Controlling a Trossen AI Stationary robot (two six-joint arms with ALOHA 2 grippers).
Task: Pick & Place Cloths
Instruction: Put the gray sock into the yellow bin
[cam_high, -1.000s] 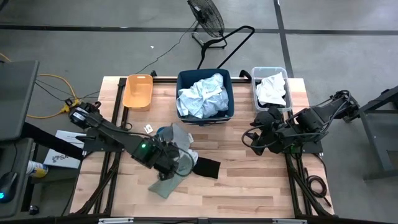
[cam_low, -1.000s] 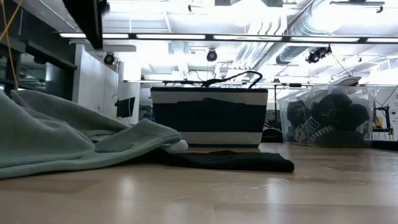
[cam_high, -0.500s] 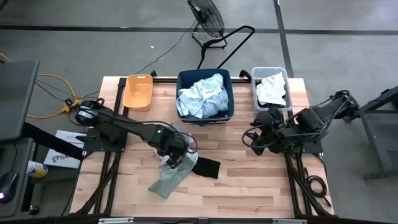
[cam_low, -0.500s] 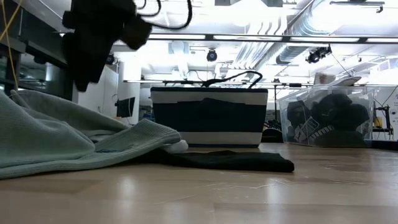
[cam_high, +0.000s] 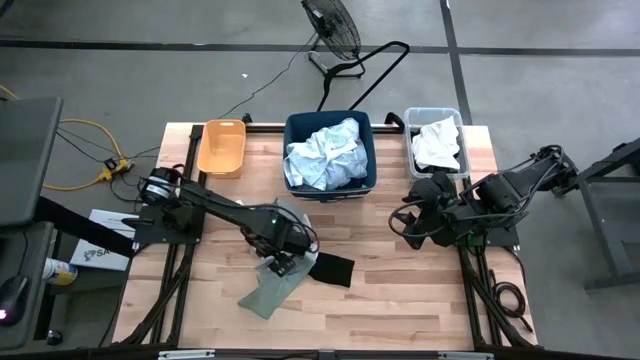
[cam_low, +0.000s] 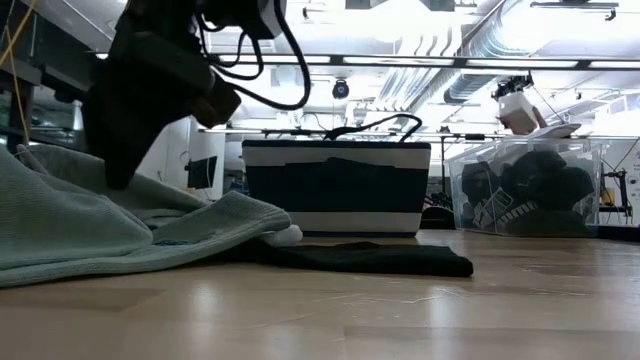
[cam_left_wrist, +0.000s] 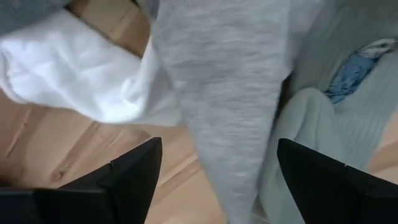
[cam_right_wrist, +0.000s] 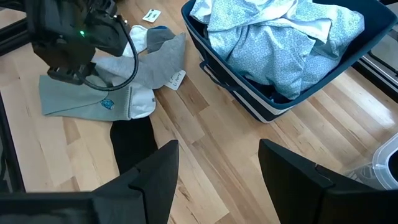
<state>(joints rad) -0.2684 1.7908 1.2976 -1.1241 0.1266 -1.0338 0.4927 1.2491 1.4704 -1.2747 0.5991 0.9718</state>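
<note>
Centre-table, my left gripper (cam_high: 284, 262) hangs just above a heap of cloths, its fingers (cam_left_wrist: 134, 177) spread apart and holding nothing. Directly beneath them lie a grey garment (cam_left_wrist: 230, 93), a white cloth (cam_left_wrist: 74, 68) beside it on the bare wood, and a ribbed grey-green garment (cam_left_wrist: 348, 124) with a scrap of blue showing. From overhead, the grey-green garment (cam_high: 268, 292) stretches toward the table's front edge, and a black cloth (cam_high: 332, 270) lies flat just to the right of the heap, touching it. At table height the same black cloth (cam_low: 370, 258) lies in front of the navy bin (cam_low: 337, 188), with the grey-green garment (cam_low: 110, 225) rumpled at left. My right gripper (cam_high: 408, 222) waits near the table's right side, well apart from the heap, fingers (cam_right_wrist: 149, 180) parted and empty. Behind, the navy bin (cam_high: 292, 125) is piled with pale blue cloths (cam_high: 325, 152), the clear bin (cam_high: 409, 125) holds a white cloth (cam_high: 437, 143), and the orange bin (cam_high: 222, 147) stands at the back left.
</note>
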